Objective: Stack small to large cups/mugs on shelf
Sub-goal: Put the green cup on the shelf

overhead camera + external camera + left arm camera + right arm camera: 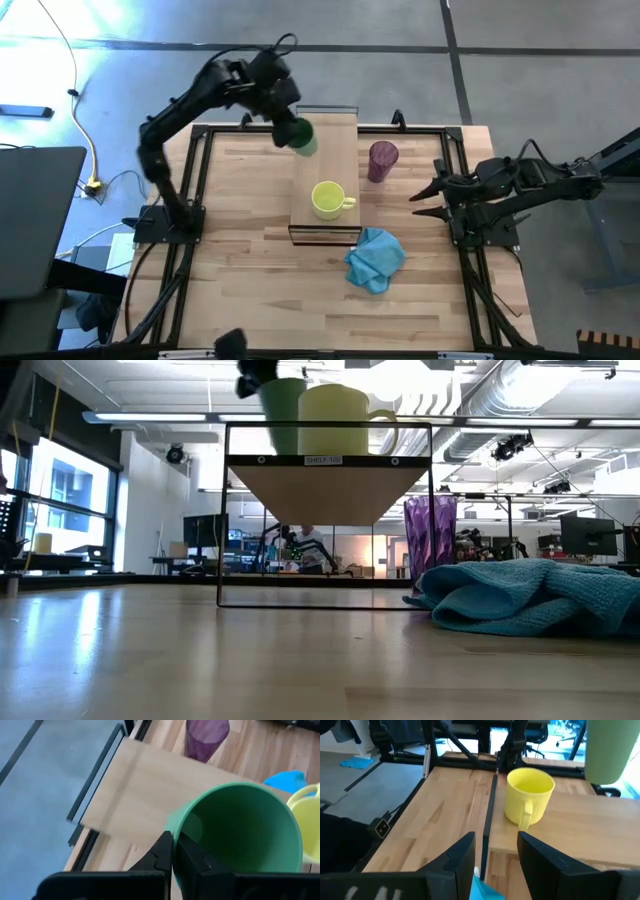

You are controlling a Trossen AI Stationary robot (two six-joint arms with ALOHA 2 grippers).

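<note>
Looking across the worktop (250, 290) first, the main hazard is the raised shelf (335, 150) itself: it is a narrow board, so any cup set down off-centre or released at a tilt could roll off its edge onto the wood below. The left end effector (285, 128) is clenched on the rim of the green cup (303, 138), one finger inside the wall and one outside, and it holds the cup over the far end of the shelf; the low view shows the cup's base above the board's level, though whether it touches cannot be told. A rim pinch like this gives little hold against twisting, so I judge the cup could swing or slip if the arm moves sharply. The yellow mug (328, 199) sits upright on the shelf nearer the camera end, handle to the right, and nesting the green cup with it risks a knock that shoves the mug toward the shelf's edge. The purple tumbler (382, 160) stands on the worktop just right of the shelf, not yet on it, and close enough to be toppled by a wide sweep. The right end effector (428, 197) waits released at the right side, beyond the blue cloth (375, 258).
</note>
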